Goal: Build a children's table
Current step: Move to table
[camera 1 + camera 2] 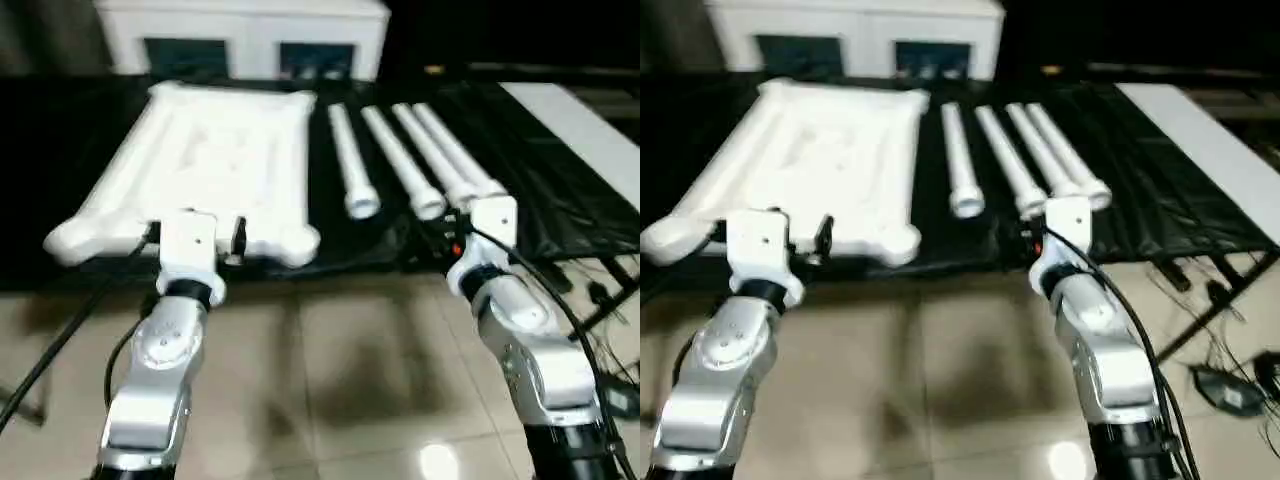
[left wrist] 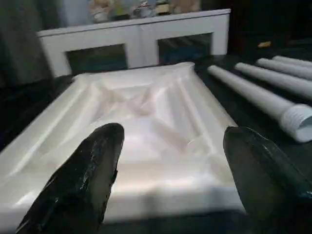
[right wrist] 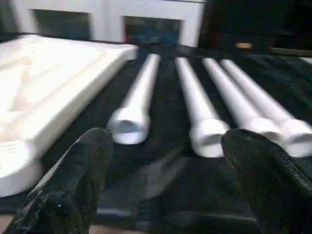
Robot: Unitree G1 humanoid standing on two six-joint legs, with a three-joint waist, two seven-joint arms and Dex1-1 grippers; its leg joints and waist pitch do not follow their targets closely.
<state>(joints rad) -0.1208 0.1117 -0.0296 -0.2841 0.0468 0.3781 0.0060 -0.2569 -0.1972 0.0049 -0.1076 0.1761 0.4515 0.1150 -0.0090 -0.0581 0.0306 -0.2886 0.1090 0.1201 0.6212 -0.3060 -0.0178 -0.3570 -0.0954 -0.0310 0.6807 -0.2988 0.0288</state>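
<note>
Black table [image 1: 560, 200]: one tabletop [image 1: 215, 160], four legs [image 1: 405, 160]

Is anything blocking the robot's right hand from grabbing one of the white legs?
Nothing visible does. The right gripper is open, and only bare black cloth lies between it and the legs.

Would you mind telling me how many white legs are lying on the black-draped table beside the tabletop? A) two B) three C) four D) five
C: four white legs lie side by side on the black-draped table, to the right of the tabletop, none fitted into it yet.
</note>
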